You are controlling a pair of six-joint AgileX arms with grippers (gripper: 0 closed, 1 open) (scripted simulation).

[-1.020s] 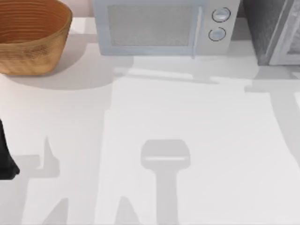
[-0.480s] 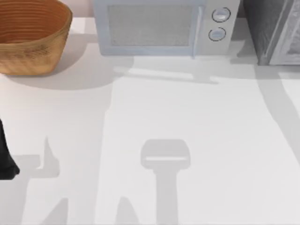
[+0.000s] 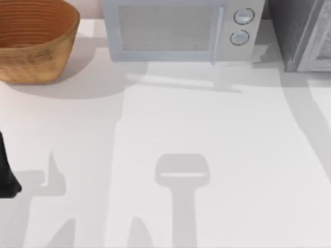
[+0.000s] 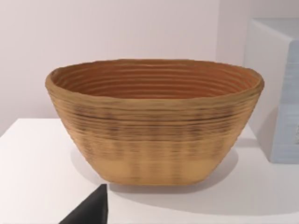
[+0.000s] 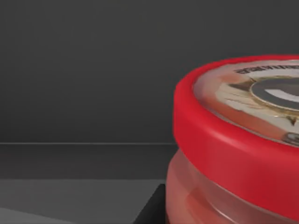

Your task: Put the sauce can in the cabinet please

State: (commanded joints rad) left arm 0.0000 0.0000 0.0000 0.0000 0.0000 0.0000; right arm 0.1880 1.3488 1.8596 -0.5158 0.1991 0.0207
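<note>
The sauce can (image 5: 233, 140) looms very close in the right wrist view, with its red rim and silver-grey top tilted. A dark finger (image 5: 150, 207) of my right gripper lies against its side. Behind the can is the dark grey inside of the cabinet (image 5: 84, 70). In the top view the cabinet (image 3: 292, 31) stands at the table's far right corner, its pale grey door panel (image 3: 321, 41) at the frame's edge. My left arm (image 3: 6, 178) is parked at the table's left edge.
A woven brown basket (image 3: 33, 39) stands at the back left, also seen in the left wrist view (image 4: 154, 121). A pale microwave (image 3: 178, 28) with two round knobs stands at the back middle, left of the cabinet. Arm shadows lie on the white table (image 3: 217, 129).
The arm shadow on the table's right side has shifted left and back, toward the cabinet's base. The left arm, basket and microwave have not moved.
</note>
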